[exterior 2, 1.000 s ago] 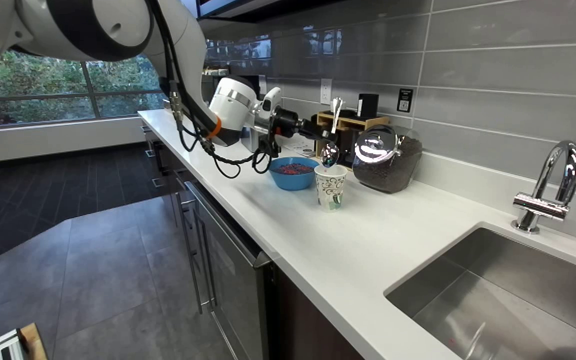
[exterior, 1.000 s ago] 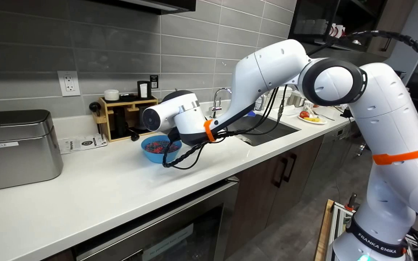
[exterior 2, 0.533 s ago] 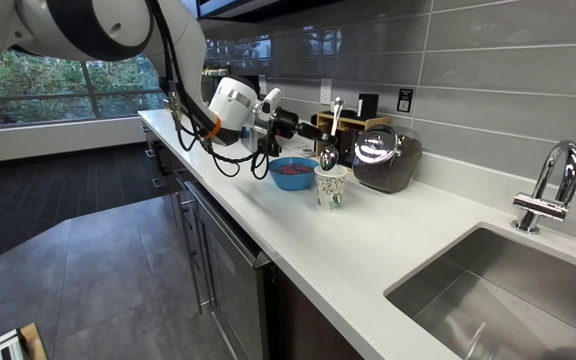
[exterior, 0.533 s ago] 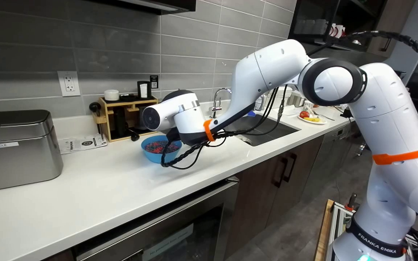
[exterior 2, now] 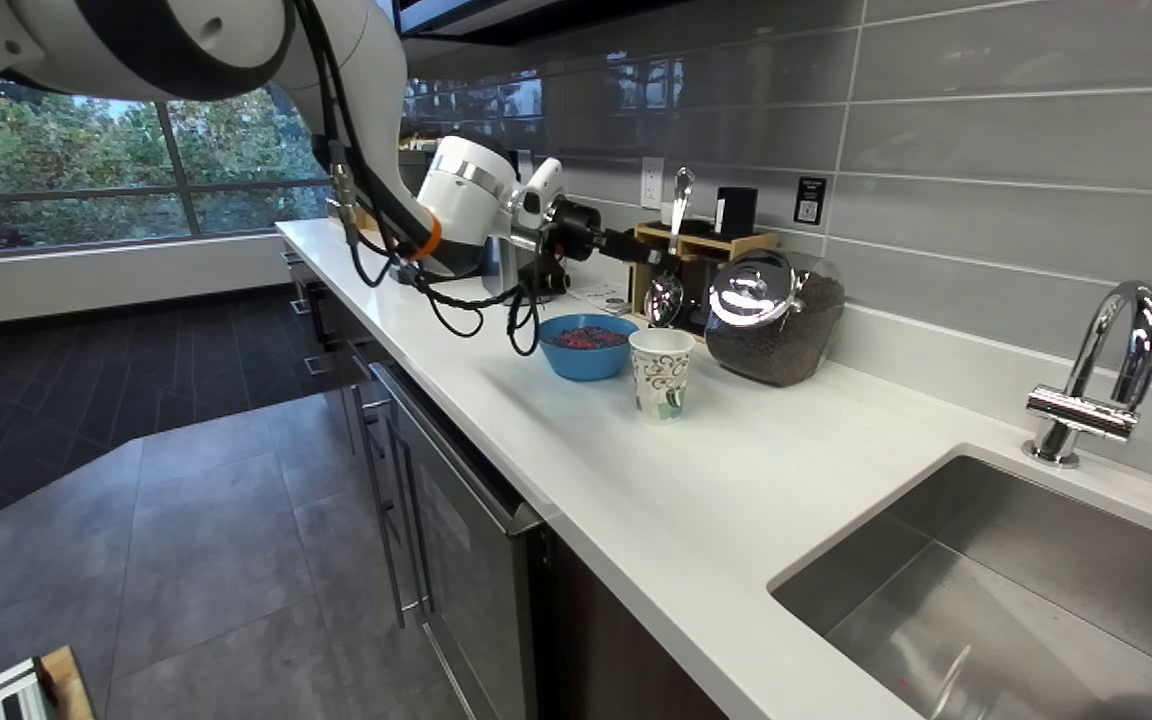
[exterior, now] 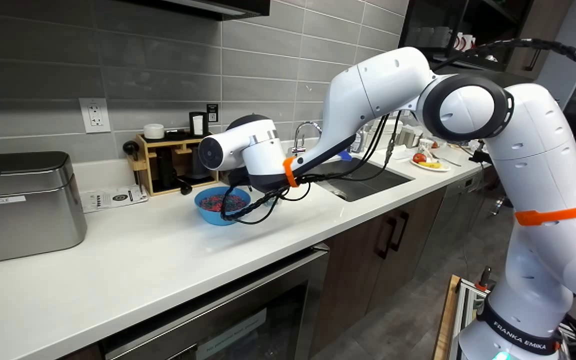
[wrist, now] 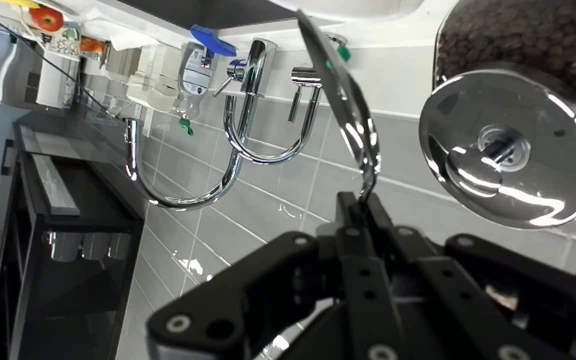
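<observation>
Wrist view: clamps spoon, angled to 11 o'clock, in narrowed end effector. In an exterior view: holds it over table, with cup at its 6 o'clock, blue bowl at 7–8.

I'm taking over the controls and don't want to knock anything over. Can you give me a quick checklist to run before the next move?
1. Tool shut on the spoon: ok.
2. Spoon level: not ok; it stands steeply, handle up, scoop end down.
3. Paper cup upright on the counter: ok.
4. Spoon clear of the cup's rim: cannot tell; they nearly meet in an exterior view, but depth is unclear.
5. Arm cables off the blue bowl: cannot tell; a loop overlaps it in an exterior view.
</observation>
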